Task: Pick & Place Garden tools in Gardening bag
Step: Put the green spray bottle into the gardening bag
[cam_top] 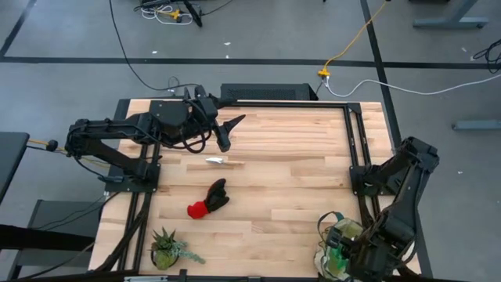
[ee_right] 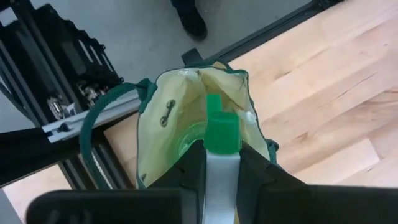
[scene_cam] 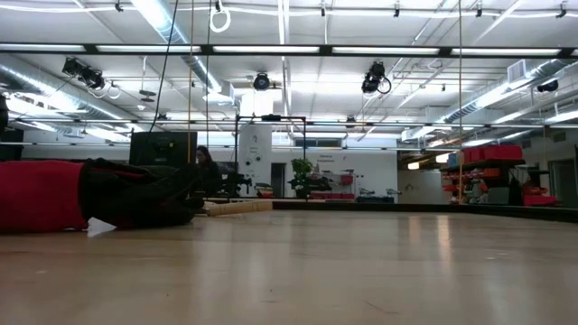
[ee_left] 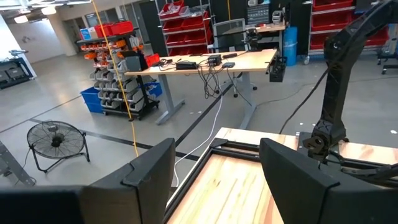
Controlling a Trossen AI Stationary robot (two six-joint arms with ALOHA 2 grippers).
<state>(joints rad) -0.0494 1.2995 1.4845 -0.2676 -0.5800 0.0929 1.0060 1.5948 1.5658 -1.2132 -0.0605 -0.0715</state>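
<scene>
The beige gardening bag with green trim stands open at the table's near right corner, and it also shows in the high view. My right gripper is right over its mouth, shut on the green piece with the white handle. The wooden-handled trowel lies flat on the table at mid-left. The red-and-black glove pair lies nearer the near edge. My left gripper hangs open and empty above the far left of the table, beyond the trowel. The rake is not in view. My right gripper pinches the white handle of the green piece between its two fingers. The fingers come from above, pointing down into the bag's mouth, and lie along the handle. The green end sticks out past the fingertips, down inside the bag's mouth.
A small spiky potted plant stands at the near left corner. Black frame rails run along the table's right and far sides. The bag's green handle loops out toward the rail. Bare wood lies between the gloves and the bag.
</scene>
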